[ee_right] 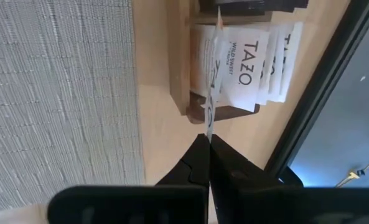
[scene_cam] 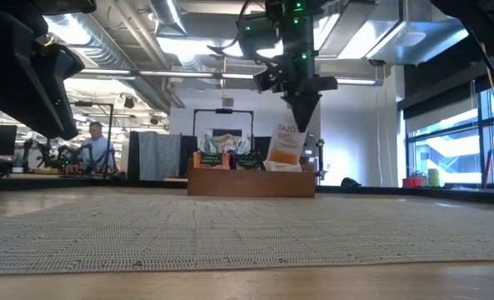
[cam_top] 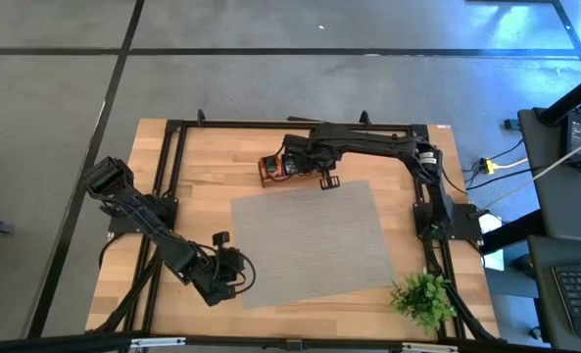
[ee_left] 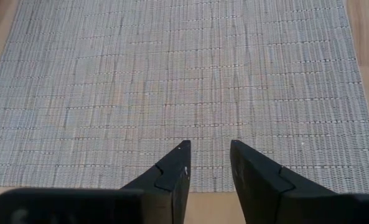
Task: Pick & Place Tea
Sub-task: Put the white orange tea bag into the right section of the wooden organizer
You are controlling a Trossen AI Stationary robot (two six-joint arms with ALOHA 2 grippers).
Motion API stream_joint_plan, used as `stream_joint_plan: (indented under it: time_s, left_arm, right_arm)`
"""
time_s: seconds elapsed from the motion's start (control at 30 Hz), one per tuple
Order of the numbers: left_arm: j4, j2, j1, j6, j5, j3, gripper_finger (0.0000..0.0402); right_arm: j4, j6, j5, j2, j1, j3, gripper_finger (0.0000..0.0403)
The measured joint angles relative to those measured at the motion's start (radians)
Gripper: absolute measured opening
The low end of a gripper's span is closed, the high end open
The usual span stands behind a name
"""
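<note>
A white tea sachet (ee_right: 213, 87) is pinched edge-on between the closed jaws of the right gripper (ee_right: 208, 138), hanging above the wooden tray (scene_cam: 251, 182) near the table's far edge. The left gripper (ee_left: 208, 163) is held open and empty over the mat's (ee_left: 172, 74) left edge.

The right hand (scene_cam: 303, 114) pinches a white-orange sachet (scene_cam: 286, 143) above the wooden tray (scene_cam: 251, 182).

In the high view the wooden tray (cam_top: 273, 169) is largely hidden under the right arm (cam_top: 368, 142), so its compartments and sachets cannot be counted. The held sachet (ee_right: 213, 87) shows edge-on, its print unreadable. Sachets in the tray (ee_right: 249, 68) are cut off at the picture's top edge. The person (scene_cam: 97, 146) in the background, left of the tray in the low view, is small but can be made out.
</note>
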Motion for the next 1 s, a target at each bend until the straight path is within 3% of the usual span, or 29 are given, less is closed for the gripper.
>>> stream_joint_plan:
  time_s: [0.33,0.53,1.0]
  left_arm:
    - [0.000,0.000,-0.001,0.000,0.000,0.000,0.0108]
    - [0.000,0.000,-0.002,0.000,-0.002,0.000,0.0109]
    - [0.000,0.000,-0.002,0.000,-0.041,0.000,0.0109]
  right_arm:
    - [-0.018,-0.006,-0.010,0.056,-0.005,-0.001,0.0004]
    - [-0.042,0.020,0.063,0.064,-0.005,-0.002,0.0004]
    - [0.011,-0.003,0.038,0.071,-0.013,-0.002,0.0005]
